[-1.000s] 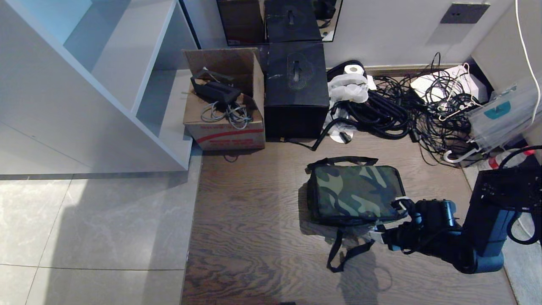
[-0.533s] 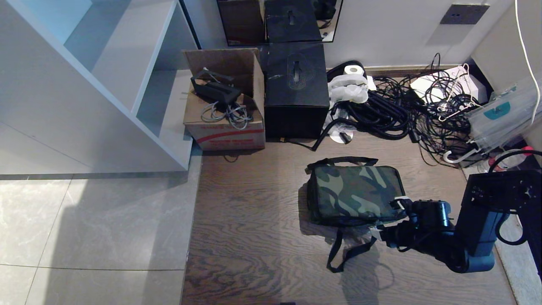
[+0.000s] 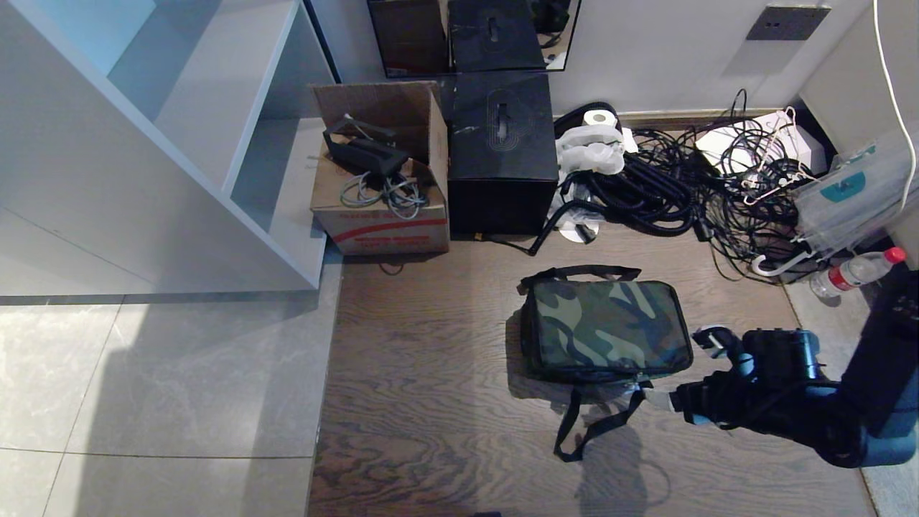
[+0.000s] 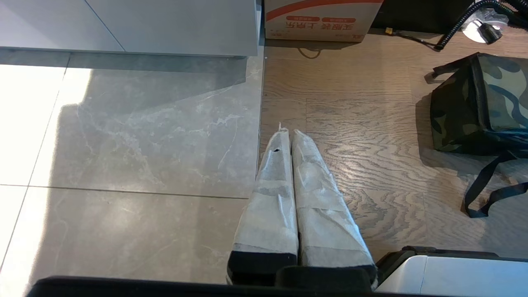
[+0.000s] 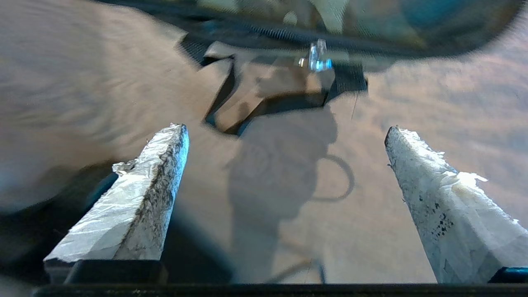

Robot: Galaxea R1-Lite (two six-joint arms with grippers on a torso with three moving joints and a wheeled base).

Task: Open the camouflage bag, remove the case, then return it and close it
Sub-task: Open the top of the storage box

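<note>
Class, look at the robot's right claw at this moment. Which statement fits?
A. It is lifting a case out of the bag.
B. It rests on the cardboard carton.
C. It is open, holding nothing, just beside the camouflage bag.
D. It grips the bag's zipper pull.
C: the right claw has its fingers spread wide with only floor between them, next to the closed camouflage bag.

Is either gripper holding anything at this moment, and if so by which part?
Nothing is held. The right gripper is open beside the camouflage bag, jaws empty. The left gripper is shut on nothing, parked over the floor.
</note>
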